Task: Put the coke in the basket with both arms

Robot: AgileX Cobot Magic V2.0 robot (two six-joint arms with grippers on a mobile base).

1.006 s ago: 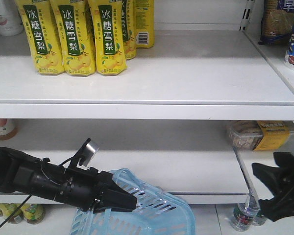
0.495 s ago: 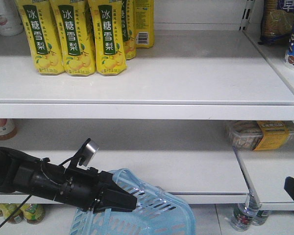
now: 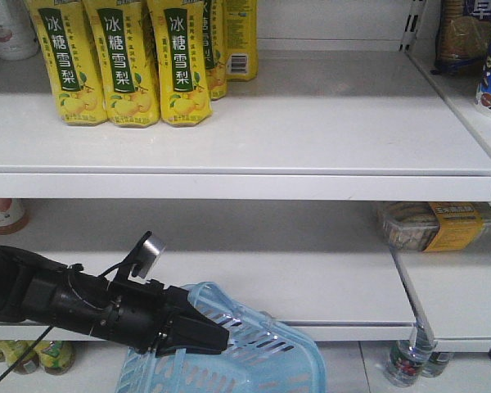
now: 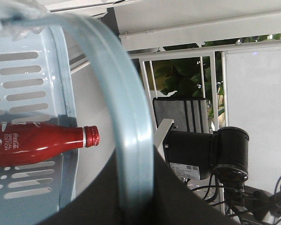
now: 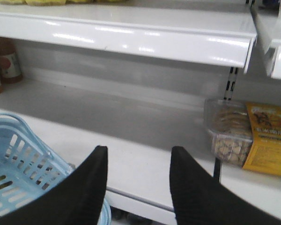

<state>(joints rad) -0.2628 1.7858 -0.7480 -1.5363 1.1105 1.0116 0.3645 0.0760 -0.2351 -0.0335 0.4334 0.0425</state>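
Coke [image 4: 30,143] lies on its side w/in the basket [image 4: 131,140], cap toward the rim, seen in the left wrist view against the slotted wall. We judge the placing step done: bottle rests inside, no pincer on it.

Change vs. the two earlier front views: right arm, which filled the lower right corner a second ago, shrinks to a dark tip half a sec ago, and now shows only as a small dark sliver at the frame's bottom right edge. It has withdrawn from the shelf [image 3: 254,155] area. Left arm and basket show no shift across the three front views.

Left pincer [image 3: 198,334]: clenched on the basket's rim; in the left wrist view the pale blue rim runs down into the dark jaws, so we read it as gripping the basket and holding it up below the lower shelf. Right pincer [image 5: 138,187]: released, its two black fingers [image 5: 86,187] stand well apart w/ nothing between them, facing the lower shelf and a clear snack box [image 5: 246,136] w/ yellow label.

Meaning for the task: w/ the coke in and the right arm cleared off, we judge the job essentially complete; only steady holding of the basket remains. Yellow drink cartons [image 3: 119,61] on the upper shelf are untouched, well apart from both arms.
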